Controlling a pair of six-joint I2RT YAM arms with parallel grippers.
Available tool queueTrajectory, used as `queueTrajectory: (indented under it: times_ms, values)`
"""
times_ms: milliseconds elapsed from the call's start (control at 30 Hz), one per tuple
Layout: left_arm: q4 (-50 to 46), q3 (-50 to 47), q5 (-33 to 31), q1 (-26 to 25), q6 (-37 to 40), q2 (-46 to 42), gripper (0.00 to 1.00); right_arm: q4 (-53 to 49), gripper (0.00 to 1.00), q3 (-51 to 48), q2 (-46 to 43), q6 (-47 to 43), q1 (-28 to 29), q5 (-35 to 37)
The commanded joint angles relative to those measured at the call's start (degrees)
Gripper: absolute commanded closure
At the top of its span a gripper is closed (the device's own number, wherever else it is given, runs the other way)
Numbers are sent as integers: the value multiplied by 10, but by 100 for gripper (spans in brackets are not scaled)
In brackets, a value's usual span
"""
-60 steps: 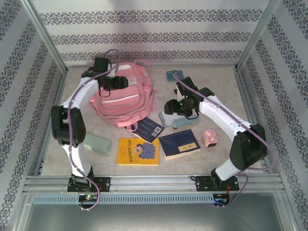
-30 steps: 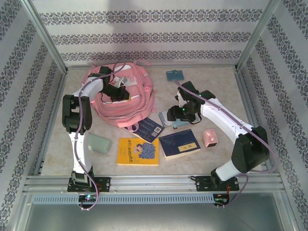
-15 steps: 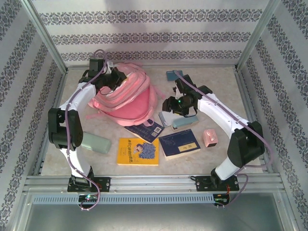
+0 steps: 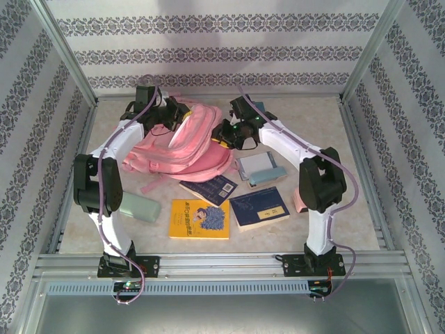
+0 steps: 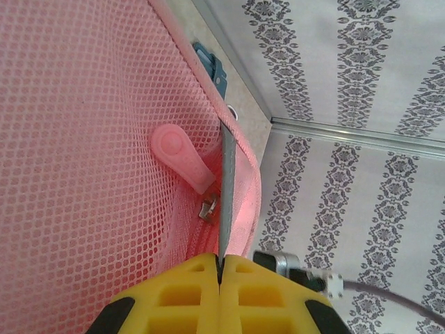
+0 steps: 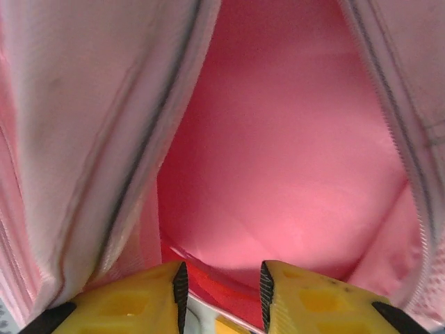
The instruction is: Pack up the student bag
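While clenched, left gripper [image 5: 219, 263]: pinching student bag [image 5: 83, 139] zipper edge
right gripper [image 6: 221, 277]: at student bag's open mouth, far side; grasp cannot be told

A yellow book [image 4: 200, 219] lies between a mint pouch [image 4: 138, 207] and a navy book [image 4: 259, 207].

Right wrist view: student bag [image 6: 278, 153] zip edges blurred; right hand [image 6: 221, 285] cut by lower edge, red-and-white bit between its fingers [image 6: 306, 296] unidentifiable. Top view: pink box [image 4: 297, 201] right of the bag, mostly behind right arm [image 4: 321, 182]; titles on books [image 4: 200, 219] in front of the bag too small.
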Motion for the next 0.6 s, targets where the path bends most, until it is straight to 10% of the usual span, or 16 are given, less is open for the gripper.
queueTrajectory:
  times_ms: [0, 367, 567]
  values:
    - [-25, 29, 41, -4, 38, 5, 100, 159, 64, -14, 3, 80, -2, -41]
    - [-170, 84, 25, -3, 137, 26, 100, 397, 42, -136, -37, 106, -10, -52]
    - [-111, 79, 50, 10, 67, 9, 100, 448, 86, -198, -37, 129, -19, -9]
